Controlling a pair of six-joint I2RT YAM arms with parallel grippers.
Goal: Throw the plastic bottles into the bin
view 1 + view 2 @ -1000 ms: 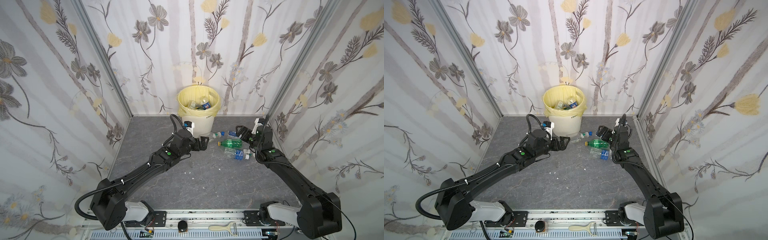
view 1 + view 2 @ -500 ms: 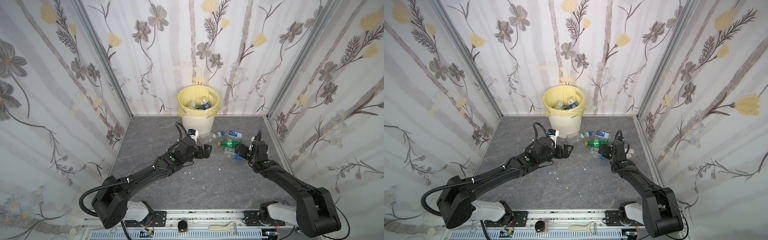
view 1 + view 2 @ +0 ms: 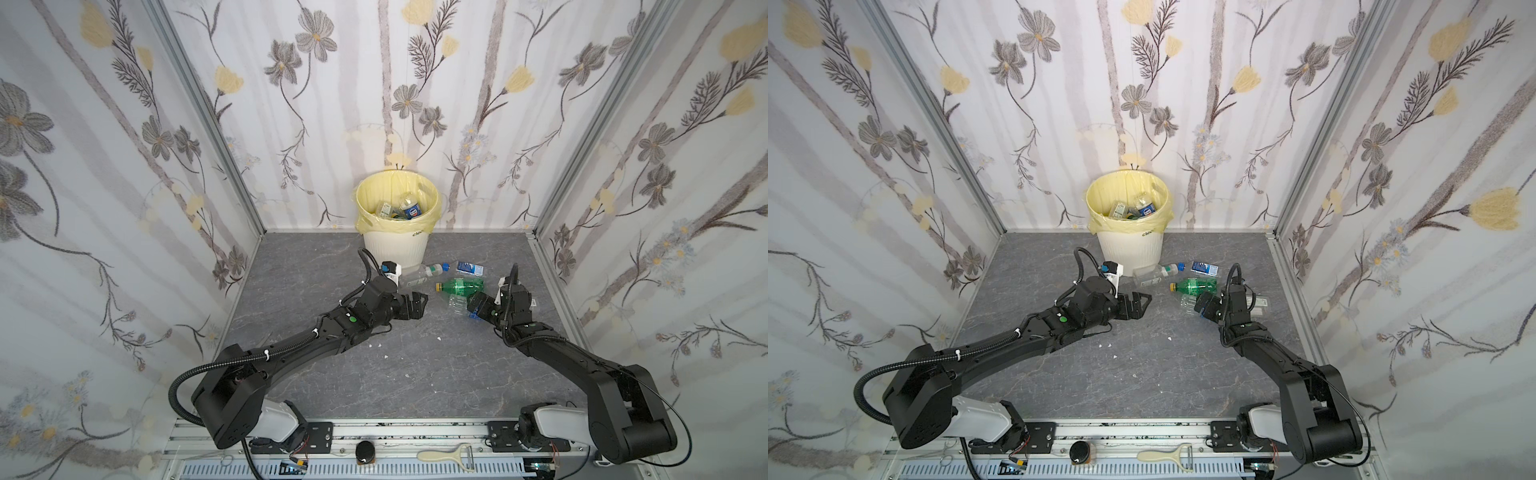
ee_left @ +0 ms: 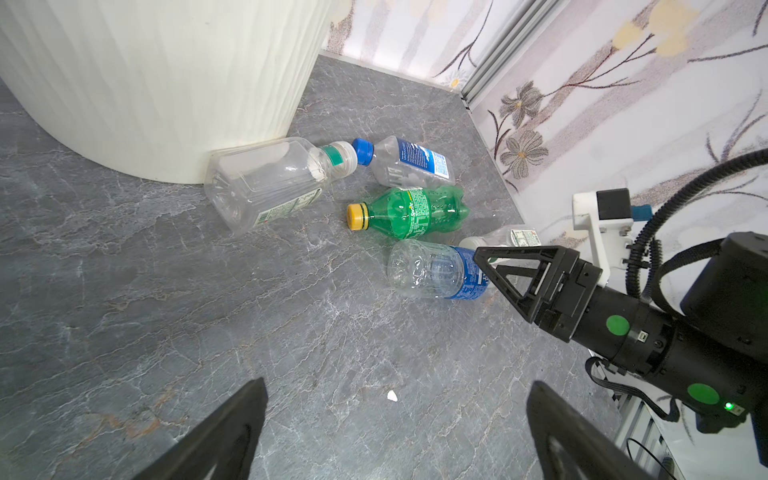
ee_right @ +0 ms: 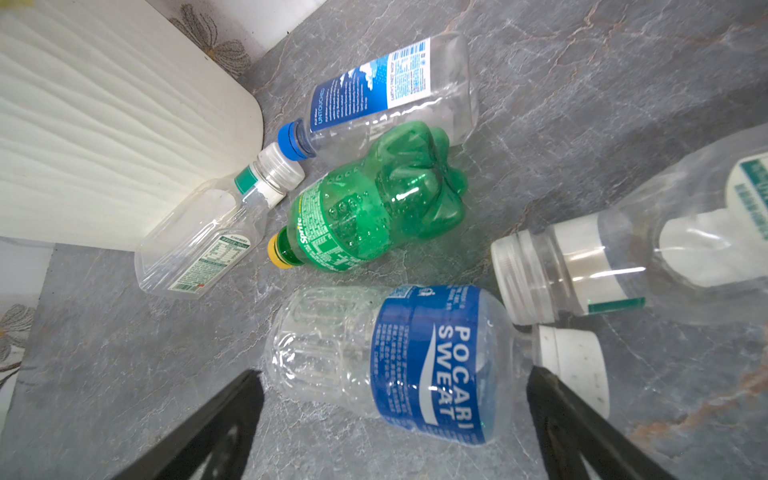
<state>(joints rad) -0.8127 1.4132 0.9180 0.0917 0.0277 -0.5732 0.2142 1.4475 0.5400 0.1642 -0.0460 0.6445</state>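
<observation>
The cream ribbed bin (image 3: 397, 249) (image 3: 1129, 253) stands at the back wall with several plastic bottles (image 3: 405, 210) inside. More bottles lie on the floor to its right: a clear one with a green band (image 4: 270, 183) against the bin, a blue-capped one (image 5: 386, 95), a green one (image 3: 461, 286) (image 5: 374, 208), a clear blue-labelled one (image 5: 395, 353) (image 4: 436, 270) and a white-capped one (image 5: 623, 257). My right gripper (image 5: 392, 374) (image 3: 471, 305) is open, its fingers either side of the blue-labelled bottle. My left gripper (image 4: 397, 386) (image 3: 417, 305) is open over bare floor.
The right wall and its metal corner post (image 3: 548, 257) stand close behind the bottles. Small white crumbs (image 3: 386, 356) dot the grey floor. A cream peeler (image 3: 446, 455) and a black knob (image 3: 365, 451) lie on the front rail.
My right gripper has come down from beside the back bottles to the blue-labelled bottle. My left gripper has moved away from the bin, toward the front and right. Both stayed open.
</observation>
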